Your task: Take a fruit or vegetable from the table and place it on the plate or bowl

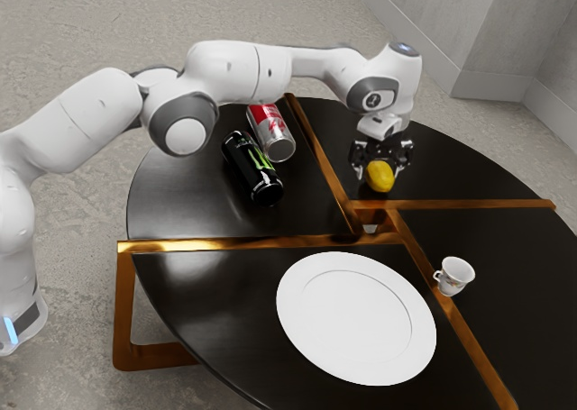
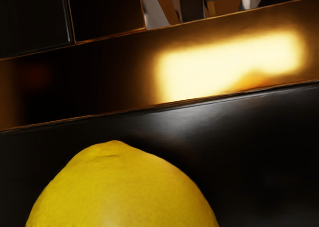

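lemon [image 2: 122, 187] sits right under the wrist camera, on the dark table [image 1: 194, 203] beside a gold inlay strip [image 2: 99, 95]. in the exterior view the tool [image 1: 381, 164] is down directly over the lemon [image 1: 381, 177], near where the strips cross; can't tell whether it's clamped on it or just straddling it. lemon is well apart from the white plate [image 1: 356, 318], which lies in the near section. counts: 1 lemon, 1 plate, 1 small white cup [image 1: 454, 276] toward the exterior view's right of the plate, 2 cans lying side by side, one black [image 1: 253, 167], one red [image 1: 271, 131].
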You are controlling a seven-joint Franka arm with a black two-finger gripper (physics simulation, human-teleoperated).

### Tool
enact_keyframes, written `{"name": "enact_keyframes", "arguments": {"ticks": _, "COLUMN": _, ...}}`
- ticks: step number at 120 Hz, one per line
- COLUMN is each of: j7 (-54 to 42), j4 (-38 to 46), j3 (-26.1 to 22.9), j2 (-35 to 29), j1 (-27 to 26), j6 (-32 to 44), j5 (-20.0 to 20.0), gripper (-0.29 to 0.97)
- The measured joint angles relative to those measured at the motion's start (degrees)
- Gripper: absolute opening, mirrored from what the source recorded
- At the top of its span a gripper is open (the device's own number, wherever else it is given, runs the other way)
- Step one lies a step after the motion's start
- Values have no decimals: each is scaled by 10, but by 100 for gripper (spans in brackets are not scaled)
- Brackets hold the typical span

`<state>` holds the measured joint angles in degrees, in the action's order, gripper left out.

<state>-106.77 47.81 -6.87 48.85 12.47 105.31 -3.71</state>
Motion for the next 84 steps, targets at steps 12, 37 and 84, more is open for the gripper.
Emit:
{"name": "enact_keyframes", "arguments": {"ticks": 12, "j7": -2, "j4": -1, "j3": 0, "j2": 3, "j1": -4, "j6": 2, "j5": 0, "gripper": 46}}
{"name": "enact_keyframes", "arguments": {"ticks": 37, "j7": -3, "j4": 0, "j3": -9, "j2": 3, "j1": -6, "j6": 3, "j5": 0, "gripper": 36}}
{"name": "enact_keyframes", "arguments": {"ticks": 84, "j7": 50, "j4": 330, "j3": -61, "j2": -338, "j1": -10, "j6": -29, "j5": -2, "gripper": 35}}
